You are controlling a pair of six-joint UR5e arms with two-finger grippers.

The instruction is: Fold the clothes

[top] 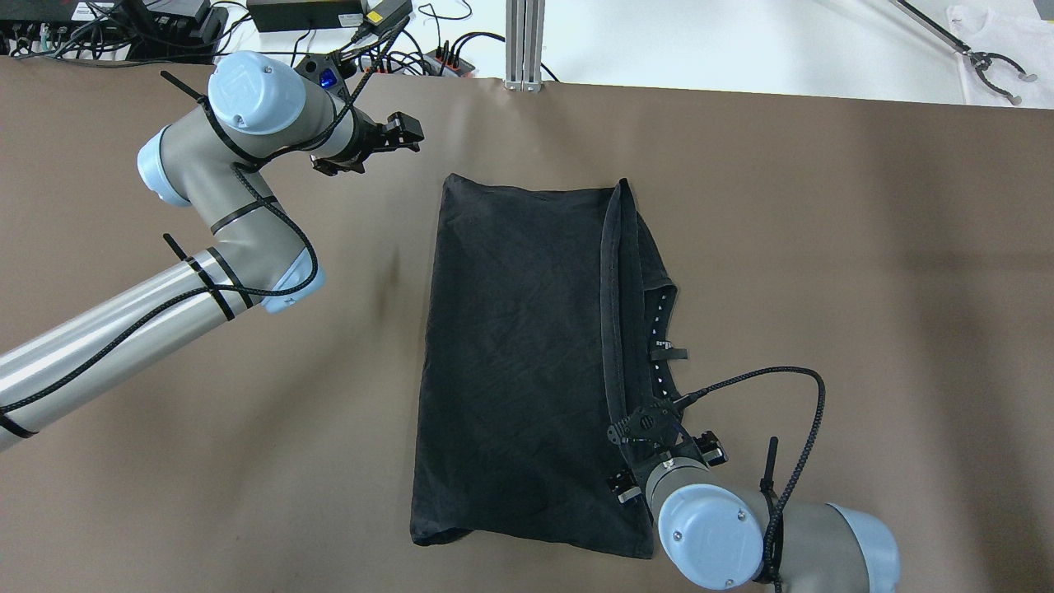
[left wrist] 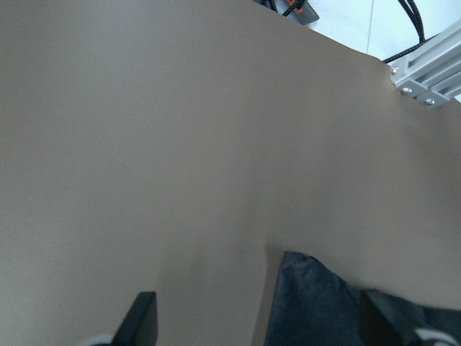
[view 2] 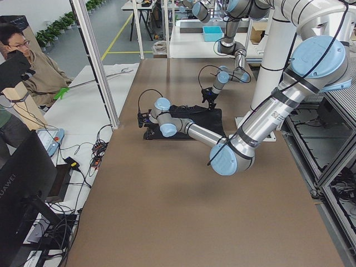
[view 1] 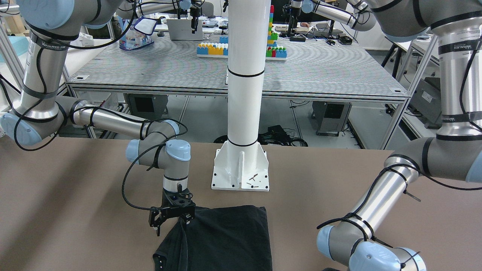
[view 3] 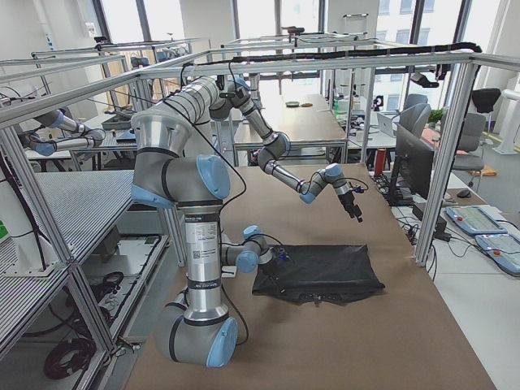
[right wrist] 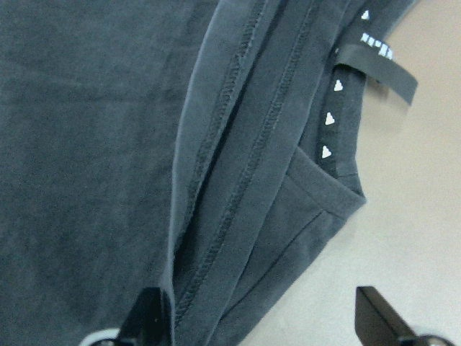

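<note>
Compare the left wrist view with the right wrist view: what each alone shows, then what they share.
Left wrist only: an aluminium frame post past the far edge. Right wrist only: stitched hems, white triangle prints and a label tab. Both: the black garment on the brown table, a mere corner in the left wrist view.

Garment [top: 510, 346]: thin black cloth, matt, faintly creased, with raised stitched hems and small white printed marks [right wrist: 330, 119] along one edge. Table [top: 823, 206]: brown, smooth, matt. Arm tubes [top: 99, 338]: brushed metal with a soft sheen. Joint caps [top: 251, 91]: smooth pale-blue plastic. Central post [view 1: 245, 75]: glossy white paint. Cables [top: 815, 412]: black braided sleeve.
</note>
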